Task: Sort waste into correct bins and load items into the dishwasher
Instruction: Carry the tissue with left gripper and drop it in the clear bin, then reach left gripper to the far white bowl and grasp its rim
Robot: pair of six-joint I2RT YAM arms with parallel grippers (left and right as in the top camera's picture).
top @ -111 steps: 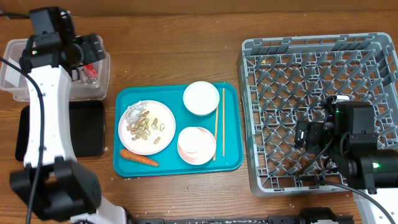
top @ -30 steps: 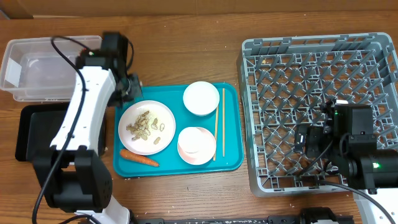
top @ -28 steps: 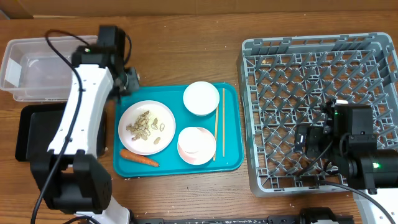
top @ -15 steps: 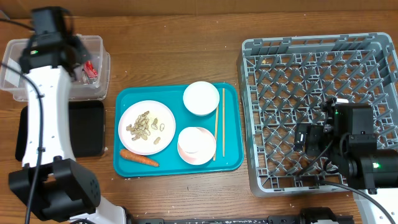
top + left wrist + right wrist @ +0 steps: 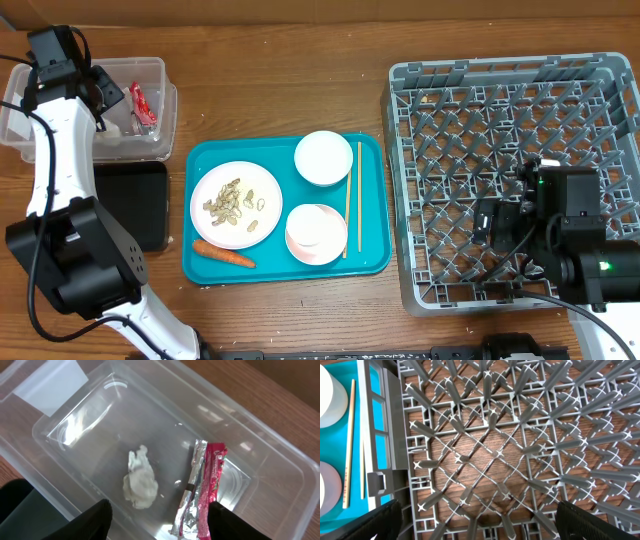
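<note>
My left gripper (image 5: pixel 100 95) hangs open and empty over the clear plastic tub (image 5: pixel 160 70). In the left wrist view its fingers (image 5: pixel 157 525) frame a pale crumpled foil lump (image 5: pixel 140 480) and the red snack wrapper (image 5: pixel 210 485), both lying in the tub (image 5: pixel 60 435). The white plate (image 5: pixel 262 190) holds peanut shells (image 5: pixel 232 200). The carrot (image 5: pixel 224 254), two white bowls (image 5: pixel 323 157) (image 5: pixel 316 232) and the chopsticks (image 5: pixel 352 195) lie on the teal tray (image 5: pixel 370 255). My right gripper (image 5: pixel 482 525) is open and empty over the grey dish rack (image 5: pixel 500 130).
The black tray (image 5: pixel 135 205) lies below the tub, left of the teal tray. The rack's pegs (image 5: pixel 495 450) stand upright under the right gripper, with nothing loaded among them. The chopsticks (image 5: pixel 349 445) show at the right wrist view's left edge.
The foil has left the plate and now lies in the tub. My left arm went to the plate, came back over the tub and has shifted further left. The right arm has not moved.
</note>
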